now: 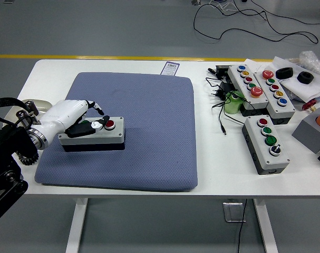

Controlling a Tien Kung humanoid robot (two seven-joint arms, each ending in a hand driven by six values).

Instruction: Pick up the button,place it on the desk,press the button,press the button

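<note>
A grey button box (pixel 113 136) lies on the blue mat (pixel 149 116), at its left side. Its red button (pixel 109 124) shows; the button beside it is covered by my hand. My left hand (pixel 95 125), white with black fingers, comes in from the left and rests over the box's left half. Its fingers (pixel 85 128) lie stretched across the top, one fingertip next to the red button. It grips nothing. The right arm is out of view.
Three more button boxes (pixel 267 143) (pixel 246 87) (pixel 277 95) stand at the right with black cables (pixel 220 105). A grey block (pixel 310 132) sits at the far right. A black gear (pixel 27 156) on my left arm shows at the mat's left edge.
</note>
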